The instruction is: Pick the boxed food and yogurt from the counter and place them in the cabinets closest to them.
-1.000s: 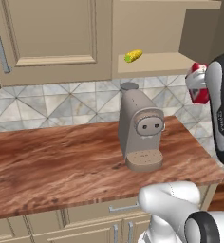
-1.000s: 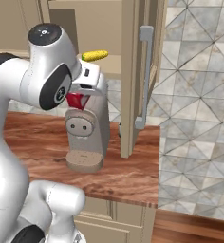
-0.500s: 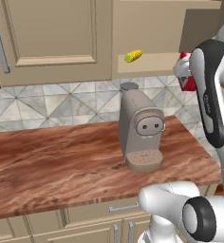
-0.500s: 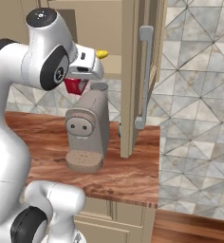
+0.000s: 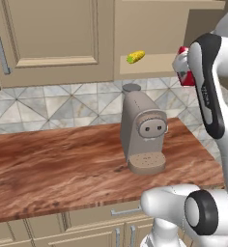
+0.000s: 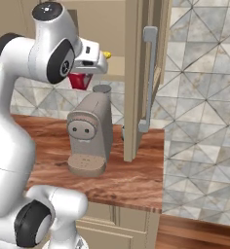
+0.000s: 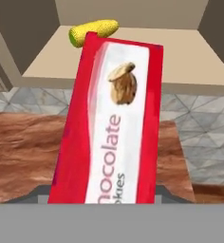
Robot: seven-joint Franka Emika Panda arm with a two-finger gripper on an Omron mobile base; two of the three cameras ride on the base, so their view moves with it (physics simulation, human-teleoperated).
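Observation:
The boxed food (image 7: 109, 123) is a red box with a pale label that reads "chocolate cookies". My gripper (image 5: 184, 66) is shut on it and holds it up in the air, just in front of the open cabinets' shelf (image 5: 157, 61). In the right base view the boxed food (image 6: 79, 80) hangs under the hand, above the coffee machine. Through the hand view the box tilts slightly, with the tan shelf (image 7: 185, 57) straight behind it. Below lies the counter (image 5: 53, 159). The yogurt is out of view.
A yellow corn cob (image 5: 135, 57) lies on the shelf's left side. A grey coffee machine (image 5: 142, 130) stands on the counter under the shelf. The open cabinet door (image 6: 136, 73) with its bar handle (image 6: 148, 78) juts out to the right.
The arm has carried the red box up and inward, from beside the counter's right end to the front of the open cabinet shelf. The grip has stayed the same.

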